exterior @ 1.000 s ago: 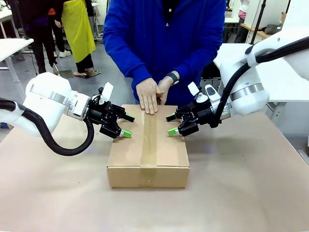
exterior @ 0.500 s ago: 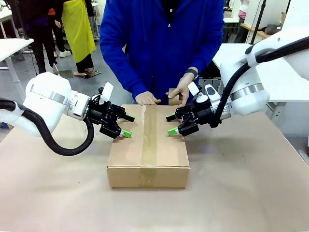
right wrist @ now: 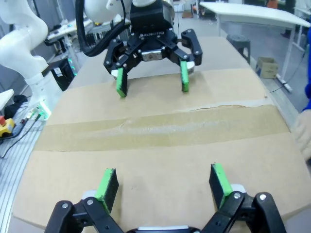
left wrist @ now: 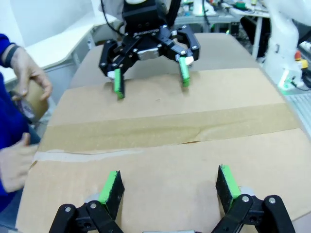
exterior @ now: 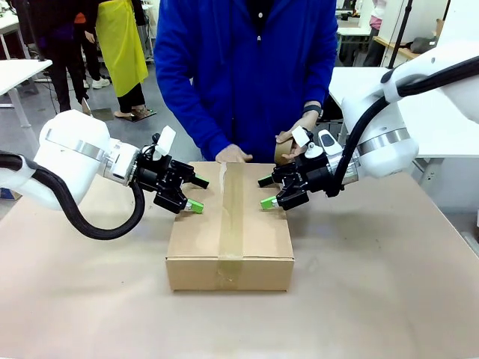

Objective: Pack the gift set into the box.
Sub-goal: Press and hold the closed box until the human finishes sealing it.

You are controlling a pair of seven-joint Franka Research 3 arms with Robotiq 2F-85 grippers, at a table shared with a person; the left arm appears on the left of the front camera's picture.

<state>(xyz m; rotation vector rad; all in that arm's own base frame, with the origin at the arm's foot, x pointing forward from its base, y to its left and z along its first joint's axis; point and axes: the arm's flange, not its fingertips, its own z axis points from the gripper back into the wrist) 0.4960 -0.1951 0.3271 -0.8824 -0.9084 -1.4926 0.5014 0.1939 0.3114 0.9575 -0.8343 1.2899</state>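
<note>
2 end effectors press down on the box, one on each top flap, while the person seals the middle seam. The left end effector has its jaws spread wide and empty, green pads resting on the cardboard just beside the tape strip. Across the strip from it, the right end effector stands the same way, wide open and holding nothing, pads on the opposite flap. The box lies directly under both, closed, on the desk; the gift set is presumably inside, hidden by the flaps. Beyond the right end effector, the person's hand lifts a tape roll; the other hand rests at the far edge of the box.

To do this step well, I judge both arms should hold even downward pressure so the flaps stay flat and level, keep the pads clear of the tape, and avoid sliding the box sideways.
</note>
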